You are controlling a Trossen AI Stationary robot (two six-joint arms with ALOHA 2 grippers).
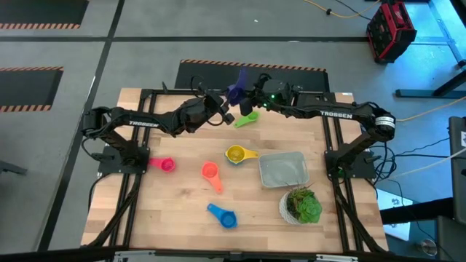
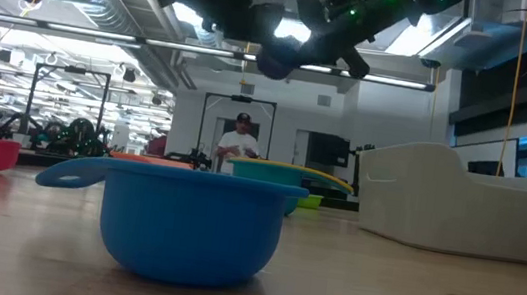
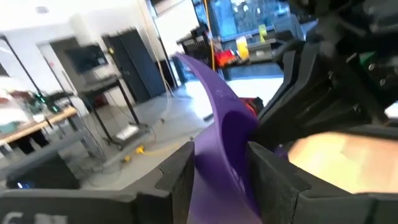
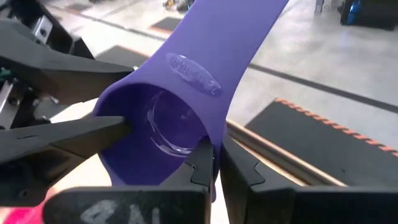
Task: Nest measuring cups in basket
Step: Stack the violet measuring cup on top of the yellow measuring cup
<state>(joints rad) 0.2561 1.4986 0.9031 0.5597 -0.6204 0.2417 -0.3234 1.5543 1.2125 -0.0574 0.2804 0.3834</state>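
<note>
Broadly: wooden worktop (image 1: 182, 211) filling the middle of the high view, with the light-gray basket (image 1: 284, 171) at centre right, holding nothing as yet. Just below it, toward lower right, a white pot with a green plant (image 1: 300, 205) (not part of the job).

Above the worktop's far edge, at upper centre of that view, both arms meeting around the purple cup (image 1: 237, 93), held in the air, well apart from the basket. Right end effector (image 4: 214, 155) pressed together on the cup's wall near the root of the handle, bowl facing its camera. Left end effector (image 3: 221, 155) flanking the same cup from the other side; cannot tell whether pinching or merely standing alongside.

Loose on the worktop: green cup (image 1: 247, 118) at upper centre, yellow cup (image 1: 237, 154) nested in a teal one just left of the basket, salmon cup (image 1: 210, 172) at centre, pink cup (image 1: 166, 164) at left, blue cup (image 1: 226, 216) at lower centre.

Judged a handover from right to left. To do it well: confirm the left pinch is firm before drawing the right away; back the right out straight, without dragging the rim. Then carry the cup low toward the basket, bowl upward, and set it down with the handle inside the walls, leaving room to nest the rest.
</note>
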